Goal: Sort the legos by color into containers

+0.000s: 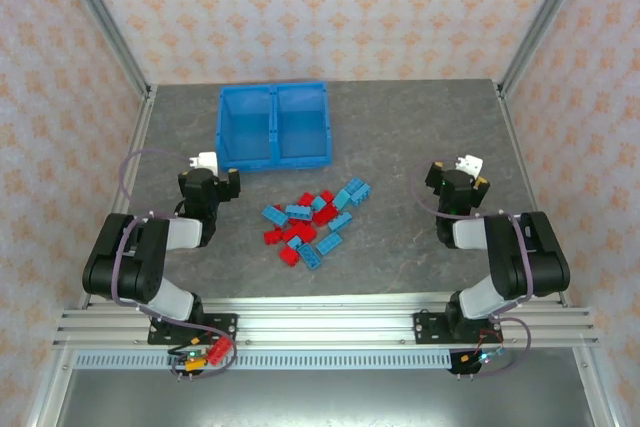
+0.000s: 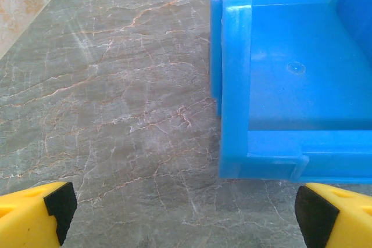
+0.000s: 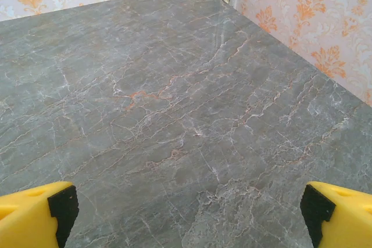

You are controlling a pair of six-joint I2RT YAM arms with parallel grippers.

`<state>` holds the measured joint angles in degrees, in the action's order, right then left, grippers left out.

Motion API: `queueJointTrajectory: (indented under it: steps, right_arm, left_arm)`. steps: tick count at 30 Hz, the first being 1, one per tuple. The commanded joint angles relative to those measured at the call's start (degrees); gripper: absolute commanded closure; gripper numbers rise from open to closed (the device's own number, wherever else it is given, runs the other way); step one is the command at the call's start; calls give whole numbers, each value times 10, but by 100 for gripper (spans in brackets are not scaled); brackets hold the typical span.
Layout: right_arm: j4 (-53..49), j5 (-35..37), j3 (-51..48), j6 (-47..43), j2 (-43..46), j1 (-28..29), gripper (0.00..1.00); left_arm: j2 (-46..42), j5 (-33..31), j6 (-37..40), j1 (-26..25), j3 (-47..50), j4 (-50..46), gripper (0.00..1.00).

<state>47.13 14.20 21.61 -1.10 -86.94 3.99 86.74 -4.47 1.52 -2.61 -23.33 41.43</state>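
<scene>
Several red and light blue legos [image 1: 312, 222] lie in a loose pile mid-table, between the two arms. Behind the pile stands the bright-blue bin [image 1: 275, 160] with its two containers, left [image 1: 247, 127] and right [image 1: 303, 125], both bare inside. My left gripper [image 1: 212, 179] hovers left of the pile, open, nothing between its yellow fingers [image 2: 35, 216]. In the left wrist view the bin's near left corner [image 2: 235, 85] rises just ahead of the left gripper [image 2: 183, 213]. My right gripper [image 1: 458, 179] is off to the pile's right, open over bare table [image 3: 186, 213].
The grey marble table [image 1: 400, 137] is framed by metal posts [image 1: 105, 27] and patterned walls on three sides. An aluminium rail [image 1: 320, 327] at the near edge carries both arm bases. Bare table lies right of the bin.
</scene>
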Motion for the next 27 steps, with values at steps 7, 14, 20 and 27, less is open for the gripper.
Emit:
queueJointTrajectory:
  steps: [7,14,20,27]
  right_arm:
    - [-4,13,12,8,-2,1,1]
    - [-5,9,12,10,-1,-1,1]
    - [-87,40,28,3,63,13,1]
    - [-631,38,153,308,298,19,1]
  left_arm:
    - [-8,1,-6,2,-11,13,0]
    - [-8,1,-6,1,-11,13,0]
    - [-8,1,-5,2,-11,13,0]
    - [-10,-6,0,-4,-10,14,0]
